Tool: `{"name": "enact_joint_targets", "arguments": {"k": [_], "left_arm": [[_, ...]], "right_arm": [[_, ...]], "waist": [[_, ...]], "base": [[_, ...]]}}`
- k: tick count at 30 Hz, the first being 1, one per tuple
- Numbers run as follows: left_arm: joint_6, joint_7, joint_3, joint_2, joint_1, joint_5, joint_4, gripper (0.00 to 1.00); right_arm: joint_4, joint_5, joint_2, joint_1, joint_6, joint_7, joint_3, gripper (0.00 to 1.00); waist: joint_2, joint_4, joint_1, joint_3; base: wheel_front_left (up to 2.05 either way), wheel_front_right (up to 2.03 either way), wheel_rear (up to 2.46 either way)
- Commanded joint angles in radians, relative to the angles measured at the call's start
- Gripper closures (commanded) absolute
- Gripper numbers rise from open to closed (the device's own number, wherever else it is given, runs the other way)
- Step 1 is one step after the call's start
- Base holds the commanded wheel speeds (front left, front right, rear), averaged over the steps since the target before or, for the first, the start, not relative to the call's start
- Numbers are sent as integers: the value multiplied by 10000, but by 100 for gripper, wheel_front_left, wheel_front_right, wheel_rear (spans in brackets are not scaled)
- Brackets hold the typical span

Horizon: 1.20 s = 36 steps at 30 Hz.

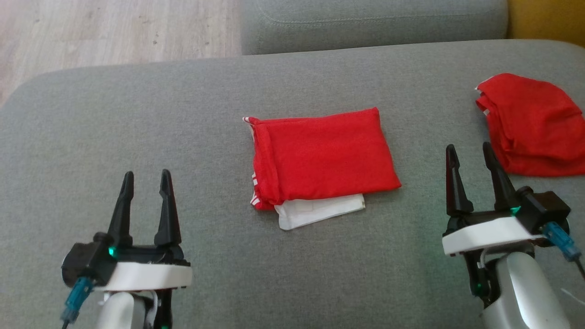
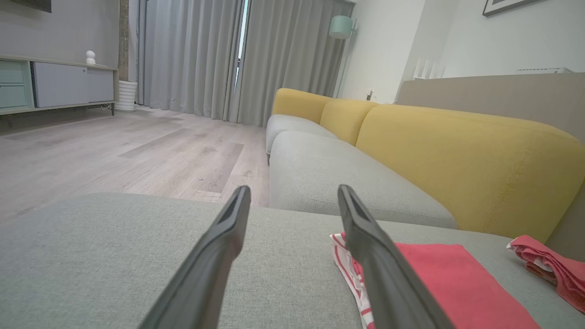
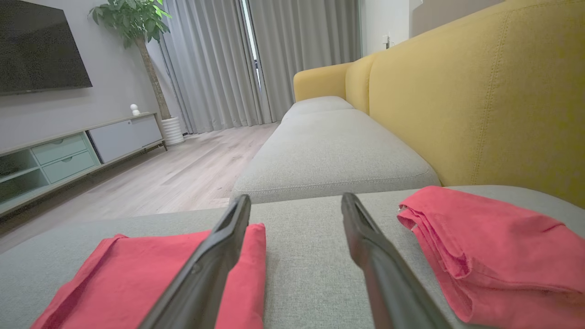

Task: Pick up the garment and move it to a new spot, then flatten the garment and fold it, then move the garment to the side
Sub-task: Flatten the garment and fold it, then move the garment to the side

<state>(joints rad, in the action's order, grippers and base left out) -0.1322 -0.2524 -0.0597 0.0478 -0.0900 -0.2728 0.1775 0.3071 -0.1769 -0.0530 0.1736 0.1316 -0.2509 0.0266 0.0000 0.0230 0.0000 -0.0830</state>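
The folded red garment [image 1: 322, 157] lies flat on the grey cushion [image 1: 137, 114], between the two grippers and a little ahead of their fingertips. A white layer [image 1: 320, 211] pokes out from under its near edge. The left gripper [image 1: 147, 173] hovers to its left, jaws wide and empty. The right gripper [image 1: 470, 146] is equally wide and holds nothing — a second red garment [image 1: 532, 123] sits just beyond its outer finger. Judging by the neat fold, only the move aside is left. The risk: a pinch on the top layer alone would spill the fold open, and the right gripper could snag the neighbouring cloth.
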Motion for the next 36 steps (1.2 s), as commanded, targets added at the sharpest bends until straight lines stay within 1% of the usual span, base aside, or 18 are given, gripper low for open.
{"name": "enact_joint_targets", "arguments": {"k": [1,5,10,12,15,21,25,30,31,32,33,36], "left_arm": [[15,-93,291,27,-260,-19,-373,0],[15,-93,90,26,-408,-43,-364,0],[15,-93,-65,25,-646,-44,-405,0],[15,-93,-177,25,-773,-97,-370,0],[15,-93,-312,25,-884,-132,-311,0],[15,-93,-509,25,-1102,-264,-188,0],[15,-93,-614,24,-1201,-346,-128,0],[15,-93,-571,24,-1200,-378,-102,0],[15,-93,-562,24,-1189,-372,-99,0],[15,-93,-552,24,-1179,-355,-95,0],[15,-93,-543,24,-1180,-342,-95,0],[15,-93,-501,24,-1186,-202,-168,0]], "right_arm": [[-383,-21,27,278,-9,-108,186,0],[-338,131,27,350,-9,-108,89,0],[-90,334,27,728,-9,-108,81,0],[880,482,27,1246,-9,78,330,0],[1822,450,27,1745,-9,468,456,0],[3955,-60,28,2634,-9,1184,635,0],[5197,-349,28,3093,-9,1260,952,0],[6228,-581,28,3533,-9,992,1367,0],[6364,-560,28,3615,-9,898,1460,11],[6480,-518,28,3701,-9,791,1527,61],[6567,-445,28,3792,-9,667,1570,100],[6686,-25,28,4047,-9,323,1626,100]], "waist": [[0,53,0,-5],[0,235,0,-101],[0,546,0,-506],[0,849,0,-870],[0,1111,0,-1100],[0,1571,0,-1395],[0,1792,0,-1493],[0,1816,0,-1498],[0,1781,0,-1485],[0,1722,0,-1460],[0,1664,0,-1440],[0,1397,0,-1315]], "base": [[0,0,0],[0,0,0],[0,0,0],[0,0,0],[0,0,0],[0,0,0],[0,0,0],[0,0,0],[0,0,0],[0,0,0],[0,0,0],[0,0,0]]}}
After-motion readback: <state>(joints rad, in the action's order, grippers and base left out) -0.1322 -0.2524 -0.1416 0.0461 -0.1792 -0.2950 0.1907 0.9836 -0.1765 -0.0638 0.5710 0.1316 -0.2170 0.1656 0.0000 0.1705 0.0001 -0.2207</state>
